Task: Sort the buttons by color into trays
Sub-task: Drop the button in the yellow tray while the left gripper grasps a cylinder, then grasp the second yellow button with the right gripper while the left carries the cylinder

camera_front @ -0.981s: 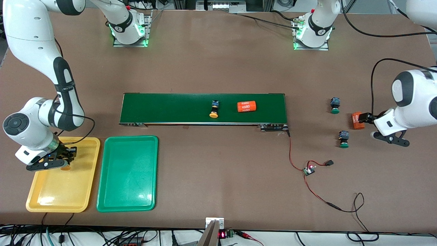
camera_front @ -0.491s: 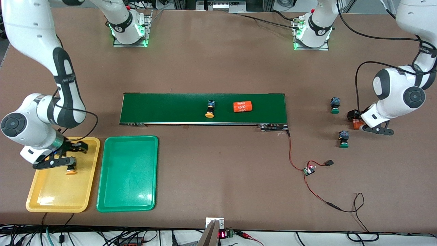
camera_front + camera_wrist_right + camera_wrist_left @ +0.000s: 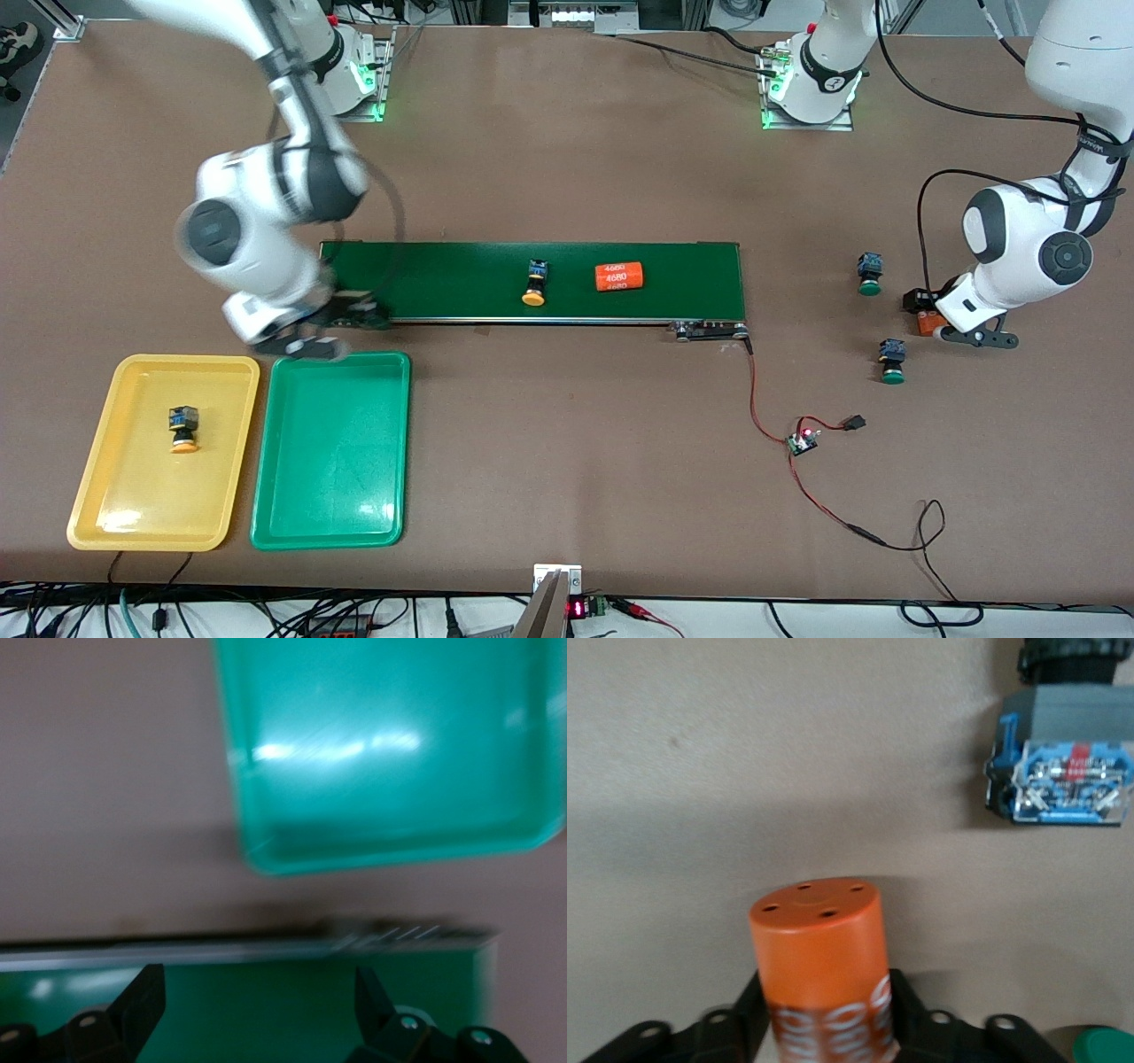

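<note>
Green tray (image 3: 332,452) beside yellow tray (image 3: 106,496)

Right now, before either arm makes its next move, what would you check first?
1. Right pincer free to pick: ok, open and empty, over the end of the belt by the green tray.
2. First yellow-capped button sorted: ok, it lies in the yellow tray.
3. Second yellow-capped button uncovered: ok, it lies beside an orange cylinder on the belt.
4. Green-capped buttons sorted: not ok, both lie on the table at the left arm's end.
5. Left pincer on a button: not ok, it is closed on an orange cylinder.
</note>
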